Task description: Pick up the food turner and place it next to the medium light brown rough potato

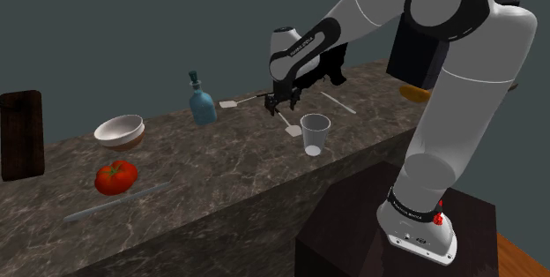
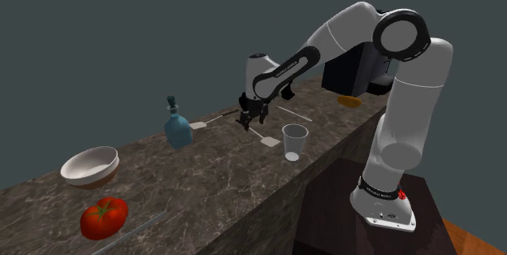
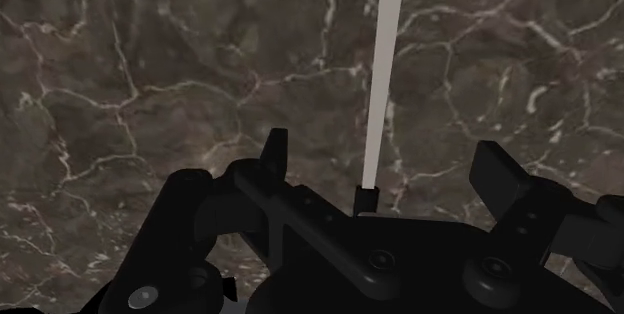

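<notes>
tabletop (image 1: 220, 169) dark veined marble, smooth. food turner (image 3: 380, 82) plain pale grey, matt. cup (image 1: 315, 134) clear, glassy. tomato (image 1: 115, 176) glossy skin.

Bowl (image 1: 119, 130) behind tomato (image 1: 115, 176); bottle (image 1: 202, 101) between bowl and cup (image 1: 315, 133); turner (image 1: 229, 104) beside bottle; all on counter (image 1: 220, 169).

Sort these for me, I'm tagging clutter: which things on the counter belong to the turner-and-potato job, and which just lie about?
Job: pale slim-handled food turner; orange-brown rounded potato; black two-finger gripper, open.
Lying about: white round bowl; red tomato; blue stoppered bottle; clear empty cup.
</notes>
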